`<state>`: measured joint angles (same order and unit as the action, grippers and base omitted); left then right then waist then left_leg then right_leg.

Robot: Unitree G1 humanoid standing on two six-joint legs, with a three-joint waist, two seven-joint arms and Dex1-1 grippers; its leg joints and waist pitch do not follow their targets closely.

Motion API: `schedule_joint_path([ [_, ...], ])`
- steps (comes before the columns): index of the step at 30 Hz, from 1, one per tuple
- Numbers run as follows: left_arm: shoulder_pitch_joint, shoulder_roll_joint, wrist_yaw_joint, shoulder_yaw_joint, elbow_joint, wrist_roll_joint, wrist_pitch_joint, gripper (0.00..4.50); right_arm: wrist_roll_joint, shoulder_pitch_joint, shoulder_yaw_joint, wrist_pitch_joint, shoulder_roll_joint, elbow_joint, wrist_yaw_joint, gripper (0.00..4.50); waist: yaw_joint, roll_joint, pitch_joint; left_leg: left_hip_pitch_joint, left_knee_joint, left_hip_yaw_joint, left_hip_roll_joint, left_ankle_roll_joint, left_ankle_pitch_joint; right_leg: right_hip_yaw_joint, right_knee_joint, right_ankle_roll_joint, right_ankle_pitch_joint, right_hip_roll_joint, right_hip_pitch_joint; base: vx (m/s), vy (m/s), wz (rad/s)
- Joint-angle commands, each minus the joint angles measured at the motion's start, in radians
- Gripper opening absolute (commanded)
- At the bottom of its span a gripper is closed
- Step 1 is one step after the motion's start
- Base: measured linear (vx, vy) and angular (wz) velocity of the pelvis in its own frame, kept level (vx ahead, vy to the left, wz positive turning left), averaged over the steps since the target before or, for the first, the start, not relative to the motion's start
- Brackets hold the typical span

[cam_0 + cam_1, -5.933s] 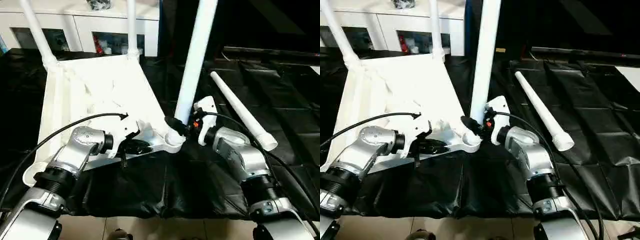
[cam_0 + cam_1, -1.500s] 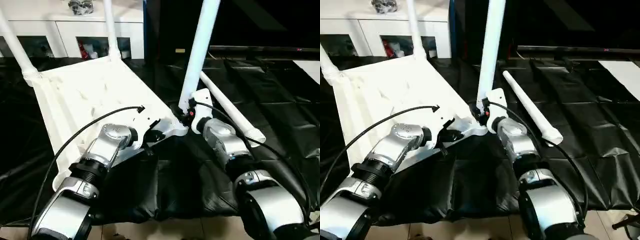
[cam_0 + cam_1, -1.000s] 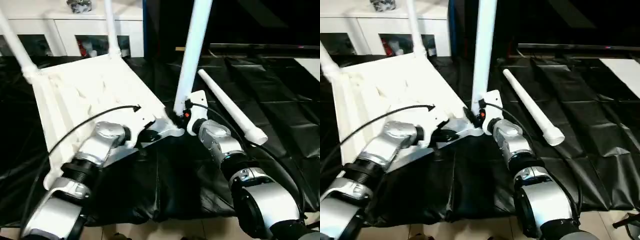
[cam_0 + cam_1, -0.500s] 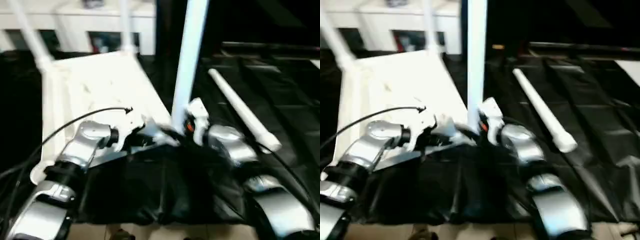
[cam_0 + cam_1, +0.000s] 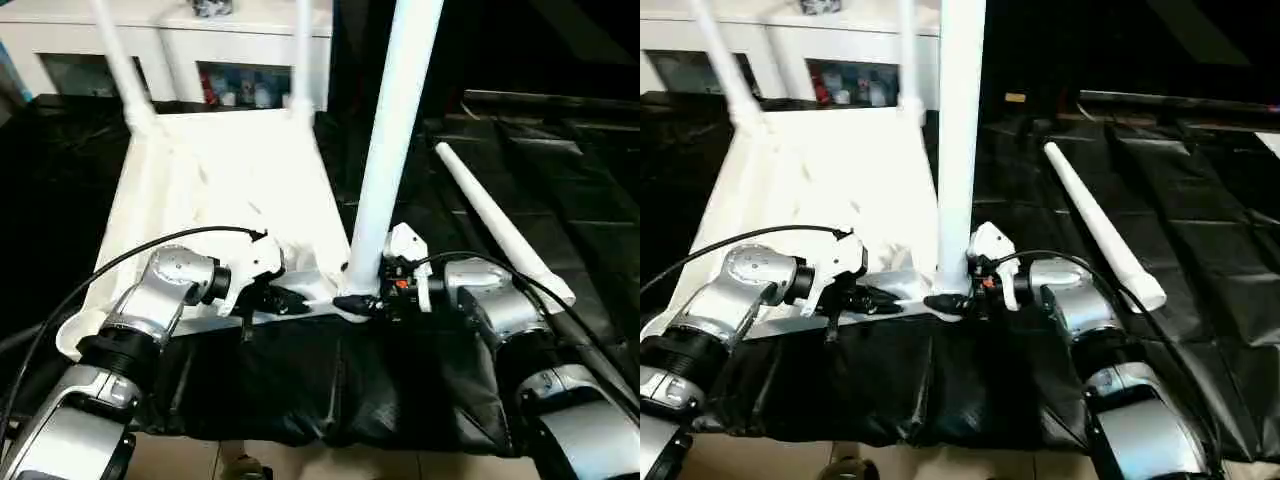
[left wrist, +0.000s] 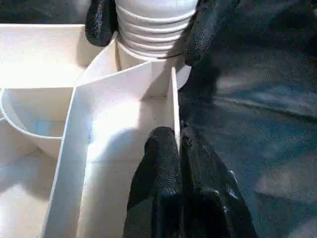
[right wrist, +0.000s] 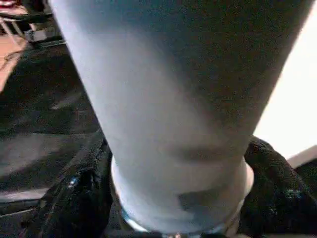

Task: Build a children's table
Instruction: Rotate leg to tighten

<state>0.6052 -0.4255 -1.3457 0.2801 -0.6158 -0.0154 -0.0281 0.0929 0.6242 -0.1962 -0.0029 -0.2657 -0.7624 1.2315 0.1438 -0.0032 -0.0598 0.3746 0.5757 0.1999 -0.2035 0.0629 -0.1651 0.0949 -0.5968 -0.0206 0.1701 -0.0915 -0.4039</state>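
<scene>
Currently upright leg clasped at threaded base by right gripper, seated in tabletop corner socket; near rim pinched by closed left gripper.

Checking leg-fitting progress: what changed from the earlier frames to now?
The right gripper has swung round the base of the white tapered tubular leg. It now reaches in from the side rather than from the front corner, and the leg stands slightly more upright. Unchanged: left gripper pinching a rib of the white plastic tabletop, two far legs socketed, fourth leg loose on the black sheet.
</scene>
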Motion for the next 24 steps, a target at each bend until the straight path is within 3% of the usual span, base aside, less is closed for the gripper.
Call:
schedule_joint_path([
  [1,0.015,0.032,-0.066,0.031,0.027,-0.033,0.041,0.00,-0.001,-0.008,-0.029,0.025,0.010,0.015,0.015,2.89,-0.008,0.013,0.078,-0.024,-0.064,-0.017,-0.042,-0.018,-0.236,-0.054,0.053,-0.234,0.155,-0.064,0.049,0.000,0.000,0.00],
  [8,0.011,0.041,-0.043,0.023,0.013,-0.032,0.025,0.00,0.012,-0.045,-0.026,0.062,0.023,0.051,0.012,2.80,-0.005,0.012,0.077,-0.026,-0.064,-0.016,-0.042,-0.016,-0.239,-0.054,0.055,-0.229,0.171,-0.065,0.048,0.000,0.000,0.00],
  [9,0.016,0.053,-0.004,0.015,0.002,-0.023,0.012,0.00,0.018,-0.051,-0.011,0.066,0.036,0.050,-0.021,2.80,-0.006,0.007,0.076,-0.024,-0.064,-0.016,-0.041,-0.015,-0.241,-0.054,0.056,-0.227,0.179,-0.065,0.049,0.000,0.000,0.00],
  [10,0.033,0.082,0.081,-0.008,-0.023,-0.013,-0.016,0.00,0.024,-0.058,0.017,0.065,0.065,0.042,-0.094,2.80,-0.005,0.010,0.073,-0.027,-0.066,-0.017,-0.042,-0.009,-0.260,-0.055,0.061,-0.222,0.214,-0.067,0.046,0.000,0.000,0.00],
  [11,0.033,0.082,0.081,-0.008,-0.023,-0.013,-0.016,0.00,0.024,-0.058,0.017,0.065,0.065,0.042,-0.094,2.79,-0.007,0.009,0.071,-0.027,-0.067,-0.016,-0.041,-0.003,-0.270,-0.055,0.062,-0.218,0.235,-0.067,0.046,0.000,0.000,0.00],
  [12,0.048,0.109,0.150,-0.027,-0.038,-0.010,-0.047,0.00,0.024,-0.053,0.047,0.060,0.097,0.018,-0.190,2.79,-0.009,0.001,0.069,-0.031,-0.069,-0.018,-0.042,0.009,-0.294,-0.056,0.069,-0.205,0.292,-0.070,0.044,0.000,0.000,0.00],
  [14,0.070,0.155,0.265,-0.049,-0.051,0.001,-0.093,0.00,0.019,-0.035,0.098,0.055,0.151,-0.040,-0.370,2.79,-0.011,0.004,0.066,-0.032,-0.069,-0.021,-0.039,0.022,-0.313,-0.057,0.075,-0.190,0.354,-0.075,0.042,0.000,0.000,0.00],
  [15,0.071,0.159,0.273,-0.050,-0.051,0.002,-0.096,0.00,0.019,-0.033,0.102,0.054,0.156,-0.045,-0.385,2.79,-0.017,0.002,0.067,-0.032,-0.070,-0.029,-0.037,0.036,-0.324,-0.052,0.084,-0.159,0.440,-0.081,0.046,0.000,0.000,0.00],
  [16,0.085,0.198,0.350,-0.060,-0.055,0.009,-0.128,0.00,0.025,-0.009,0.143,0.052,0.200,-0.099,-0.522,2.79,-0.019,-0.004,0.067,-0.031,-0.071,-0.028,-0.037,0.035,-0.319,-0.053,0.086,-0.150,0.450,-0.080,0.045,0.000,0.000,0.00],
  [17,0.093,0.228,0.398,-0.064,-0.057,0.015,-0.146,0.00,0.031,0.010,0.166,0.042,0.232,-0.138,-0.609,2.79,-0.026,0.004,0.064,-0.032,-0.072,-0.029,-0.037,0.039,-0.321,-0.054,0.088,-0.146,0.457,-0.079,0.040,0.000,0.000,0.00],
  [18,0.097,0.246,0.426,-0.066,-0.060,0.017,-0.156,0.00,0.035,0.023,0.179,0.036,0.252,-0.161,-0.660,2.79,-0.038,0.002,0.065,-0.030,-0.072,-0.030,-0.033,0.043,-0.332,-0.049,0.090,-0.141,0.473,-0.076,0.042,0.000,0.000,0.00],
  [21,0.098,0.297,0.488,-0.050,-0.059,0.042,-0.159,0.00,0.012,0.059,0.181,0.000,0.310,-0.221,-0.775,2.79,-0.050,0.004,0.065,-0.028,-0.069,-0.029,-0.029,0.029,-0.332,-0.048,0.097,-0.132,0.466,-0.073,0.041,0.000,0.000,0.00],
  [24,0.090,0.304,0.495,-0.027,-0.057,0.068,-0.150,0.00,-0.013,0.074,0.180,-0.037,0.335,-0.240,-0.800,2.79,-0.052,0.002,0.070,-0.023,-0.068,-0.026,-0.030,0.005,-0.293,-0.051,0.088,-0.146,0.389,-0.071,0.043,0.000,0.000,0.00],
])
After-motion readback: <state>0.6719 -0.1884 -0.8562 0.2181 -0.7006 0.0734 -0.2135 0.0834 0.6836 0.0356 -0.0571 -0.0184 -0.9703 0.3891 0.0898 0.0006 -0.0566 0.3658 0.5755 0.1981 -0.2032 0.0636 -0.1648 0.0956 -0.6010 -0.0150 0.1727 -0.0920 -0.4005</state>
